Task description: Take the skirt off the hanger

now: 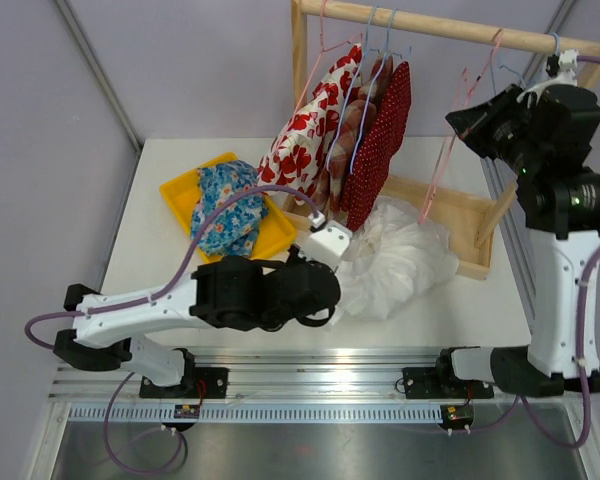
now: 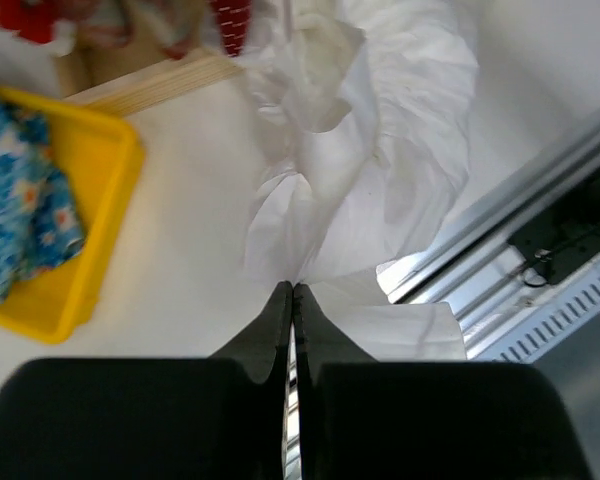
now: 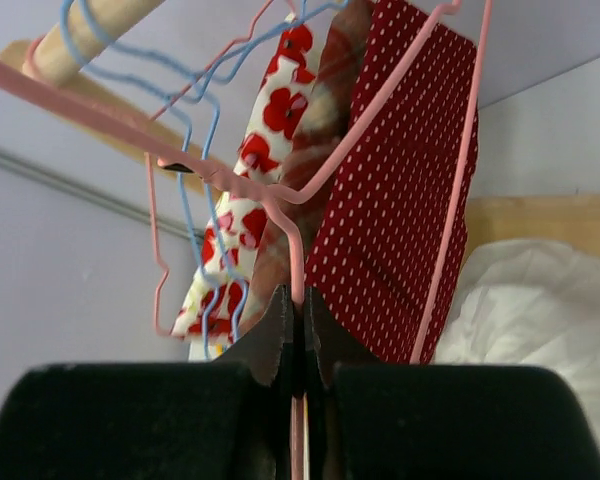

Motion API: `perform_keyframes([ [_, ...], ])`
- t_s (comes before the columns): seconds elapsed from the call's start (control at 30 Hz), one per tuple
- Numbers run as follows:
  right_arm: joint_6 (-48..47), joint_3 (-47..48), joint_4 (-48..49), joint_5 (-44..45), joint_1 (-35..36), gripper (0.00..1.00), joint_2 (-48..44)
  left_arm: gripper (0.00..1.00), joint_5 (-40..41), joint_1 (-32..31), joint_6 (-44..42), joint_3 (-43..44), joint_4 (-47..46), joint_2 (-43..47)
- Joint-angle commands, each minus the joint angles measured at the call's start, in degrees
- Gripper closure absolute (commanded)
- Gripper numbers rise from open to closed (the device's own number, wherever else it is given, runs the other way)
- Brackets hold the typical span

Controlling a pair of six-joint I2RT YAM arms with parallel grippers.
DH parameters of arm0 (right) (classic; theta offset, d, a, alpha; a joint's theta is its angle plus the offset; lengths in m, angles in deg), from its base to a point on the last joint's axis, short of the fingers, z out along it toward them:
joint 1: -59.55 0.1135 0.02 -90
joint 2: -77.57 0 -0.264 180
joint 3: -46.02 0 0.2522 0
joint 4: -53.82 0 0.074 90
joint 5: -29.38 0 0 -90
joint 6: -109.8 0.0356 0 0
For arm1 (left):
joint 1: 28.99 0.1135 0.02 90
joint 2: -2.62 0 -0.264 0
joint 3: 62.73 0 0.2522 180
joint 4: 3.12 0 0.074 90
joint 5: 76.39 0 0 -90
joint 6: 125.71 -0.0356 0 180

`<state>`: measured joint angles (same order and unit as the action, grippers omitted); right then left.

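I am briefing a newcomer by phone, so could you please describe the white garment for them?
Start at the wooden rack at the back of the table. In front of its base, right of the yellow tray, lies a crumpled white skirt. It alone is plain white, every other garment being patterned, and the left gripper pinches its edge.

White-and-black arms [image 1: 140,305]; lilac cables [image 1: 578,340]; tapered black fingers [image 2: 272,332].
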<state>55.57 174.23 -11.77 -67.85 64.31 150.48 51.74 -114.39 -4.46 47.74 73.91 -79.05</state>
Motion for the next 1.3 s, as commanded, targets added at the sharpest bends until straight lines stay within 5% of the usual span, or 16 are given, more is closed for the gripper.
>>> perform_keyframes([
  [0.0,-2.3,8.0,10.4,5.6,-0.2,1.00,4.8,1.00,10.7,0.7,4.9,3.0,12.4,3.4],
  [0.27,-3.5,14.4,11.0,9.1,-0.6,1.00,14.5,1.00,10.7,7.2,0.4,4.2,12.1,6.3],
  [0.6,-3.4,-2.9,14.6,7.8,-1.5,1.00,8.5,1.00,9.6,22.2,-17.4,22.5,8.9,4.1],
  [1.03,-4.3,-0.9,12.1,3.7,-4.3,0.99,10.9,1.00,4.8,39.4,-33.1,42.1,-1.5,-3.9],
  [1.1,-4.2,-1.6,10.9,2.9,-4.3,0.43,11.0,1.00,4.8,41.5,-36.4,40.9,-5.9,-3.3],
  [1.17,-3.9,-3.2,10.4,2.2,-4.3,0.08,9.9,1.00,4.6,45.2,-38.1,39.4,-12.9,-2.6],
  [1.27,-3.3,-9.1,11.3,1.2,-4.3,0.01,5.8,1.00,2.3,50.3,-39.2,34.5,-24.0,-1.2],
])
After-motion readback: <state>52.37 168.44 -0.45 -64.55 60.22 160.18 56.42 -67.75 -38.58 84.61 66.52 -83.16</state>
